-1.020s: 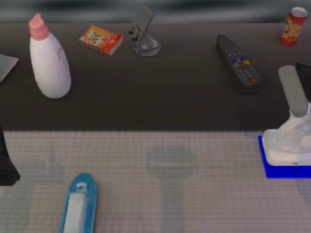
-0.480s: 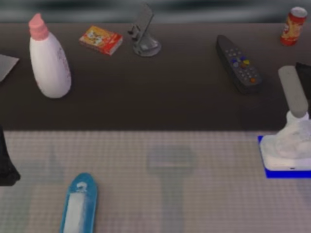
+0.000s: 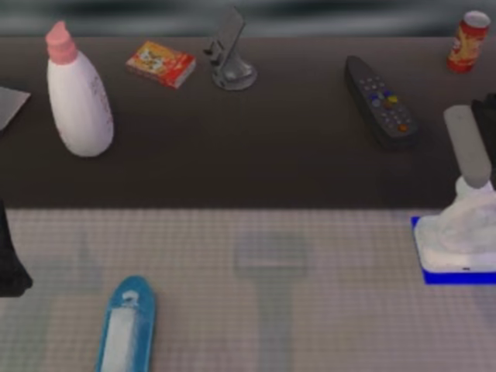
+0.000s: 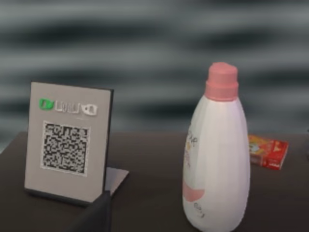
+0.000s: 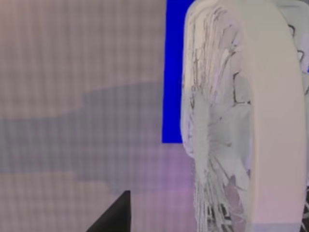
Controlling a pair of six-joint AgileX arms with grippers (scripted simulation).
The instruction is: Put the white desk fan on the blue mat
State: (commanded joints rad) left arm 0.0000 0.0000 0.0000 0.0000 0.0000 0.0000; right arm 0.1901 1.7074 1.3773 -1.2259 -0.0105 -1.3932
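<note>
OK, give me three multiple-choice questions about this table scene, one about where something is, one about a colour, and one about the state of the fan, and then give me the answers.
1. Where does the white desk fan stand?
A. at the top view's right edge
B. at the table's middle
C. beside the skateboard

2. What colour is the cap of the white bottle?
A. green
B. pink
C. black

3. How does the fan sit in relation to the blue mat?
A. lying on its side away from it
B. held high above it
C. standing with its base on it

Answers: 1 A, the fan is at the right edge, with the right arm over it. 2 B, the left wrist view shows a pink cap. 3 C, blue shows along the base's left and near sides. The left arm sits parked at the left edge.
</note>
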